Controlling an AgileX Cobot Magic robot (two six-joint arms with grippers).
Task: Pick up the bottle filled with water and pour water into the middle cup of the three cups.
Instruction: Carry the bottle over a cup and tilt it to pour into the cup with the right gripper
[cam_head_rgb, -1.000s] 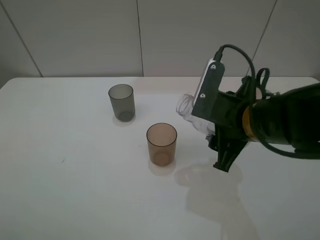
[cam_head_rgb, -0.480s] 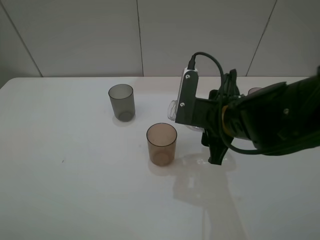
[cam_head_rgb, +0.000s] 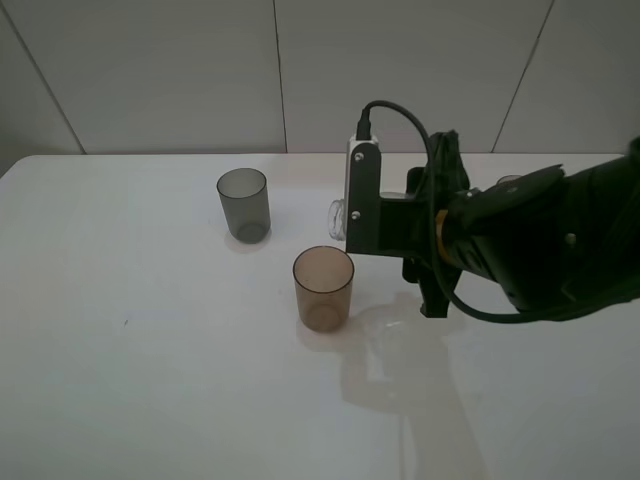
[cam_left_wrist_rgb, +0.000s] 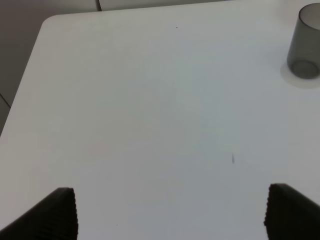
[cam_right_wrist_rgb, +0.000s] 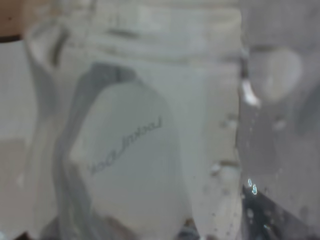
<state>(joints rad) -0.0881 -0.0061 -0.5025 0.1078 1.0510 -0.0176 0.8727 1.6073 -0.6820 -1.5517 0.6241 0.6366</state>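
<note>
The small clear plastic bottle is held tipped sideways in the closed right jaws, its open neck set above the translucent amber-brown tumbler on the white table, evidently for pouring. The left jaws are spread open, empty.

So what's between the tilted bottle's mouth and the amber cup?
Nothing: the exterior high view shows only bare white table between the bottle and the amber cup, no visible stream.
</note>
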